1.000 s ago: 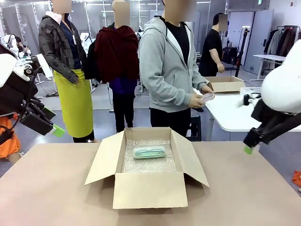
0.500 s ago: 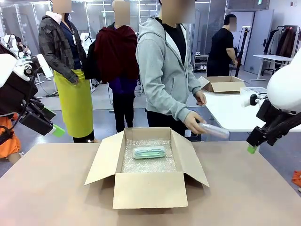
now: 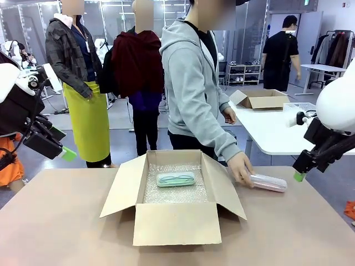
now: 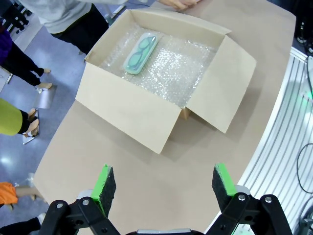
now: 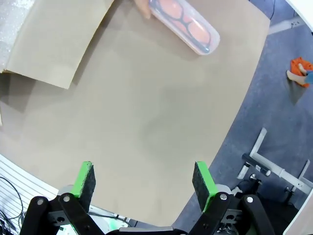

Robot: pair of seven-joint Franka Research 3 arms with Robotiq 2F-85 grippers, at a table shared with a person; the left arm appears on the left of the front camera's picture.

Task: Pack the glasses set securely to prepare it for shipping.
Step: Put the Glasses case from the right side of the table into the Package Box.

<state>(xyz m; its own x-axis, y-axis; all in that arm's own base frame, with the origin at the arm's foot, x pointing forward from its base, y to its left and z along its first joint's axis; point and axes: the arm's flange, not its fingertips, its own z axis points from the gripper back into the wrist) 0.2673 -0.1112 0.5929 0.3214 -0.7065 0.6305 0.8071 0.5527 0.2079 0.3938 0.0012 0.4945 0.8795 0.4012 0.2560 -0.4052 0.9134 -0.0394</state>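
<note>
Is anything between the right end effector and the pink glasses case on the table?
Only bare table lies between the open right end effector and the pink glasses case. The person's hand rests on the case's end nearest the box, so wait.

A big open lab hall, much like a workshop. A white counter [image 3: 272, 136], a clothes rack [image 3: 334, 47] and onlookers [image 3: 77, 72] share its grey floor [image 3: 122, 119].

box [image 3: 176, 224]: matt brown cardboard, smooth
lining [image 3: 166, 194]: clear bubble wrap, bumpy, glinting
green case [image 3: 176, 179]: translucent plastic, smooth
pink case [image 3: 270, 183]: clear glossy plastic
table [image 3: 55, 233]: matt tan, smooth
hoodie [image 3: 191, 83]: grey cloth, matt
</note>
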